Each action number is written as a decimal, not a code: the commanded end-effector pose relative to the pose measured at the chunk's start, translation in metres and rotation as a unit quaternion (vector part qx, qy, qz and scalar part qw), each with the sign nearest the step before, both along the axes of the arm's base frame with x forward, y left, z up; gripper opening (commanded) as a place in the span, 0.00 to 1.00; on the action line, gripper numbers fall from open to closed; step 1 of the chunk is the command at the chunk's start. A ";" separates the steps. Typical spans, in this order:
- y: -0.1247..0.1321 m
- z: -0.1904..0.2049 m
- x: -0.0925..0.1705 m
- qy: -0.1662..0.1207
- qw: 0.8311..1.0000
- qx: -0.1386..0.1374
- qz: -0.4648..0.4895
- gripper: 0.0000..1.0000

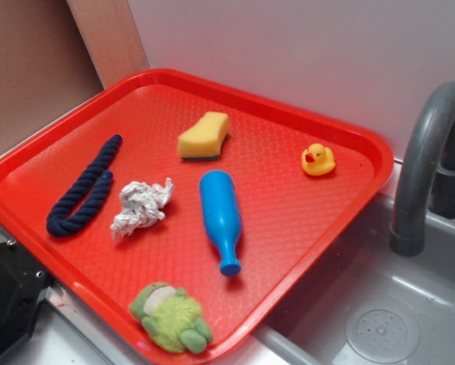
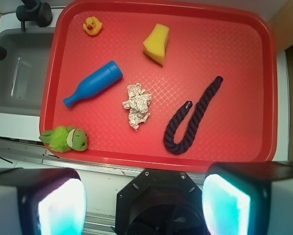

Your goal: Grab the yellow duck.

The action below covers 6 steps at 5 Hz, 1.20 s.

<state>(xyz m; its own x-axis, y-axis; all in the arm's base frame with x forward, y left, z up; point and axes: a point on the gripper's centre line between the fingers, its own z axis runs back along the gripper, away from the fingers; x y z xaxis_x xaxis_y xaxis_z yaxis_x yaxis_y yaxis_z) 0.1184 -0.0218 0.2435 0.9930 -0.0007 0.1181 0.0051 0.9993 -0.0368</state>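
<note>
The yellow duck (image 1: pixel 318 160) sat alone near a far corner of the red tray (image 1: pixel 303 228), close to the sink (image 1: pixel 410 304), with room around it for grabbing. The gripper (image 2: pixel 145 196) waited high above the tray's near edge, its fingers (image 2: pixel 63 208) spread wide and holding nothing, well apart from the duck.

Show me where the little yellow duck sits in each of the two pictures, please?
Exterior view: the yellow duck is at right, on the red tray, near its far right corner by the grey faucet.
Wrist view: the duck is at upper left, in the tray's corner.
Shared landmark: the blue bottle, lying between the duck and the green plush frog.
</note>
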 end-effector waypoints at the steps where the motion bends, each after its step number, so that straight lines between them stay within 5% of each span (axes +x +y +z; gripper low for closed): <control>1: 0.000 0.000 0.000 0.000 1.000 0.000 0.000 1.00; 3: -0.047 -0.002 0.051 -0.028 0.996 -0.084 0.032 1.00; 4: -0.063 -0.008 0.079 -0.091 0.991 -0.089 0.037 1.00; 5: -0.082 -0.034 0.121 -0.146 0.987 -0.057 0.036 1.00; 6: -0.092 -0.054 0.147 -0.156 0.986 -0.048 0.030 1.00</control>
<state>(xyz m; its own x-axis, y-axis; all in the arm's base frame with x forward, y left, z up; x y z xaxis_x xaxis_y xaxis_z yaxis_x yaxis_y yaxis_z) 0.2631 -0.1107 0.1702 0.9229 0.0732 0.3780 -0.0333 0.9933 -0.1110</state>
